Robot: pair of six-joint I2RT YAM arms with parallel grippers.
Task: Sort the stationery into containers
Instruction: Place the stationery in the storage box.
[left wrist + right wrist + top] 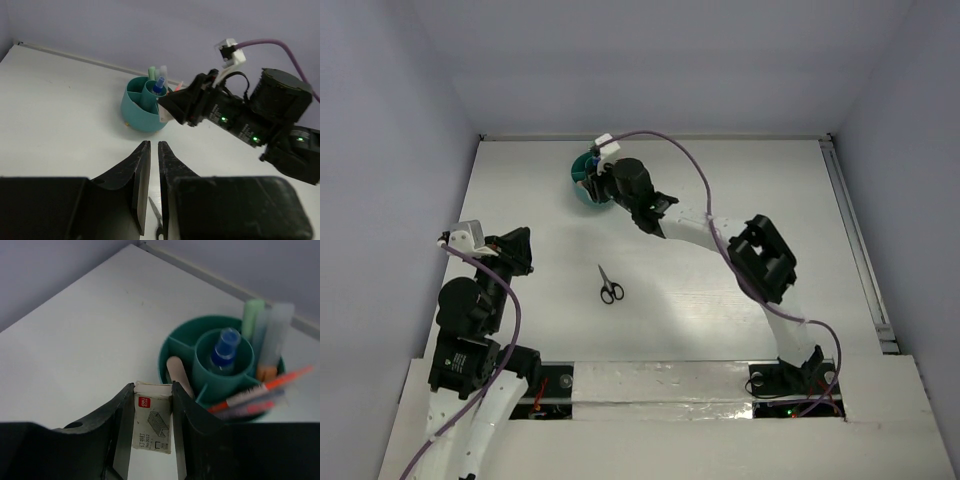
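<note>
My right gripper (153, 386) is shut on a small white staple box (152, 425) and holds it just beside the near-left rim of the round teal organiser (167, 347), above the table. The organiser's central cup holds a blue-capped bottle (225, 347). Its outer compartments hold a green marker (252, 315), a pale marker (277, 325), orange and pink pens (260, 390) and a pink eraser (179, 375). Black-handled scissors (610, 286) lie flat mid-table. My left gripper (154, 145) is shut and empty, above the table's left side, far from the organiser (140, 112).
The organiser (585, 188) stands near the back wall, partly covered by the right arm (645, 195) in the top view. White table with walls at the back and sides. The right arm's purple cable (690, 165) loops above the table.
</note>
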